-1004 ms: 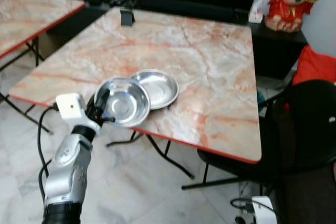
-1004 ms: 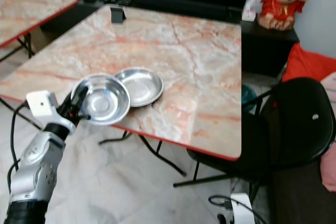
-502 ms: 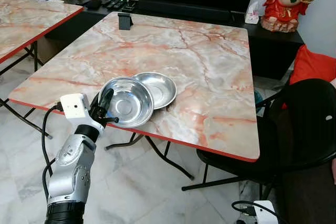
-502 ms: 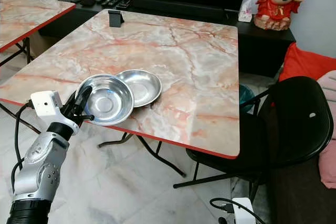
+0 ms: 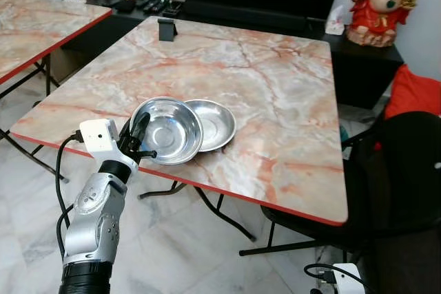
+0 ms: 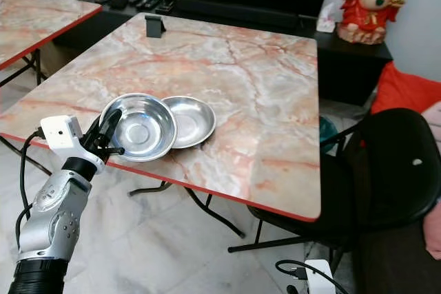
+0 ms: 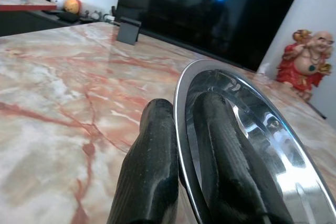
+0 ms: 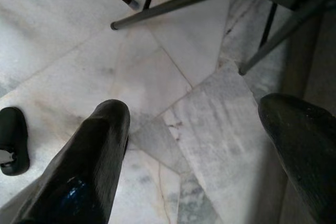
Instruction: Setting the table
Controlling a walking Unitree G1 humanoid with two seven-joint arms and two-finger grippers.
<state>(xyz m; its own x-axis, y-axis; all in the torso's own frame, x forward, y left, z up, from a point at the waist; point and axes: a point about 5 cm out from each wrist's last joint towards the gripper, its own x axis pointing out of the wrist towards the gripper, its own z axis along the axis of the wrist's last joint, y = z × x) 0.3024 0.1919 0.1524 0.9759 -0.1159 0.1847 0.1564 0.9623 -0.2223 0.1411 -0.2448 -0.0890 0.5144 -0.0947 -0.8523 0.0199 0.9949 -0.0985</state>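
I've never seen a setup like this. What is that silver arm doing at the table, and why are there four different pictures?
The silver arm belongs to a walking humanoid robot that is setting a table. Two pictures come from a stereo camera on its head, looking down at the marble-patterned table; the other two come from small cameras on its wrists.

There are two shiny steel bowls, one on the table and one held above it. The left hand has its two black fingers pinched on the rim of the nearer bowl, one finger outside, one inside, at the table's near edge. That bowl is held clear of the second bowl behind it. A small dark stand sits at the far edge, and a black chair is on the robot's right.

The right hand hangs open low over the tiled floor.
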